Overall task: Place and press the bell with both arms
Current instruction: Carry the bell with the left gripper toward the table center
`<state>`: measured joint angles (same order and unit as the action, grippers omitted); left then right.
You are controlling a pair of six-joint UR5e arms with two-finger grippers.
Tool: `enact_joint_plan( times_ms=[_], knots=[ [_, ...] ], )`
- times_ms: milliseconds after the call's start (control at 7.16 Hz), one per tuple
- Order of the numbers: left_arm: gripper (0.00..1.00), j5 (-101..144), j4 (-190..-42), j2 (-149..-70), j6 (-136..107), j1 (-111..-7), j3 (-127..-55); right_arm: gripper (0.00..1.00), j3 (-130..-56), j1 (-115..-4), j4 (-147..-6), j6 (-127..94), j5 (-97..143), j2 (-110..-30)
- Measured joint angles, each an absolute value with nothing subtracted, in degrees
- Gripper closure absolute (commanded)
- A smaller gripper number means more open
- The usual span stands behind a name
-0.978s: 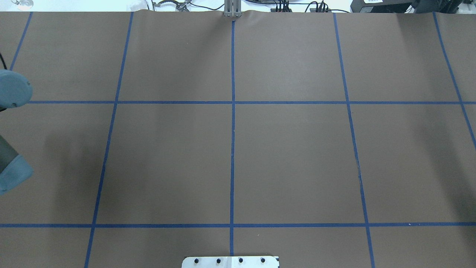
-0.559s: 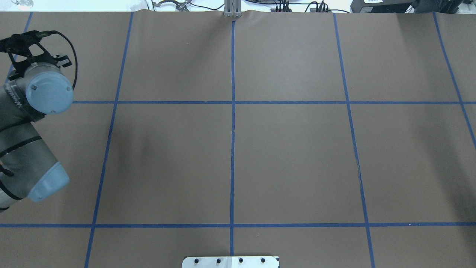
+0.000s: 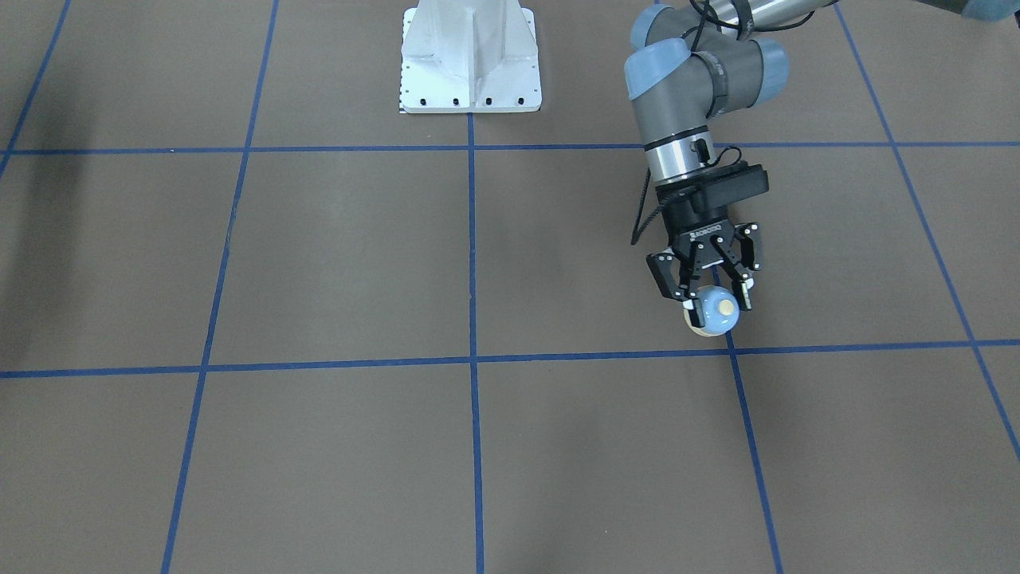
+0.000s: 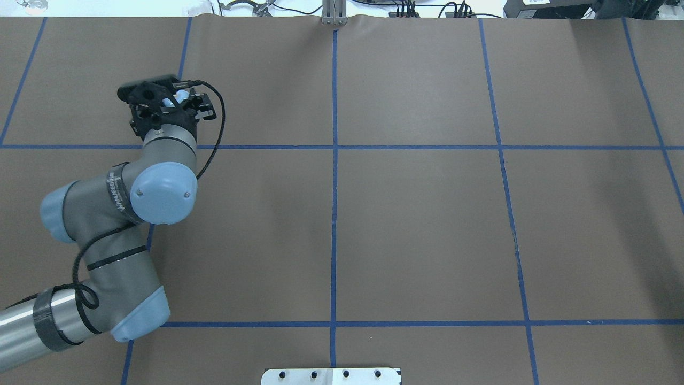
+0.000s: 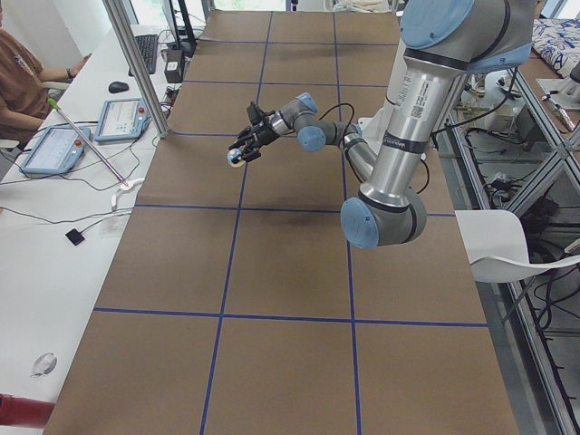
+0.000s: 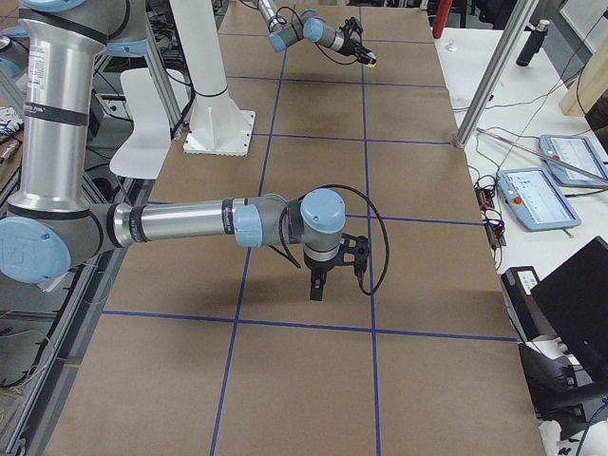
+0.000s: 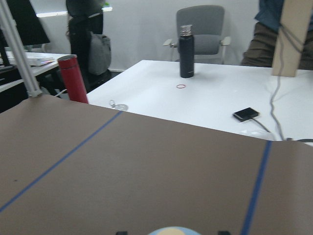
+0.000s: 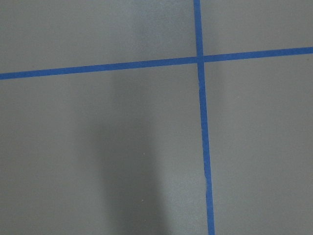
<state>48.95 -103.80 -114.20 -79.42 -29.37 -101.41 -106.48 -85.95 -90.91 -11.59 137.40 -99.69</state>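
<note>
Aloft, bell point(image 3: 715, 312) in left pincer point(image 3: 715, 300)

Right gripper point(image 6: 315, 293) over brown table point(image 6: 427, 285)

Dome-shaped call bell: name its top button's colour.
Cream button on the light-blue bell; clearest in exterior front-facing view.

grey metal arms point(image 4: 96, 204), light-blue joint caps point(image 4: 163, 192), black cables point(image 4: 223, 117), black tool point(image 3: 715, 296)
</note>
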Motion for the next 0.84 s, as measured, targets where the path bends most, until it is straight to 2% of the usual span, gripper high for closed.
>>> enact_joint_plan(
  times_ms=[559,838],
  knots=[
    [1.00,47.99,-132.68,-127.74,-63.32,-24.42,-79.64,0.00,-106.18,-85.84,-91.01,-11.60,137.46,-99.61],
    [1.00,48.33,-135.45,-133.49,-59.13,-21.90,-75.62,0.00,-105.02,-85.80,-90.99,-11.60,137.48,-98.94]
  ],
)
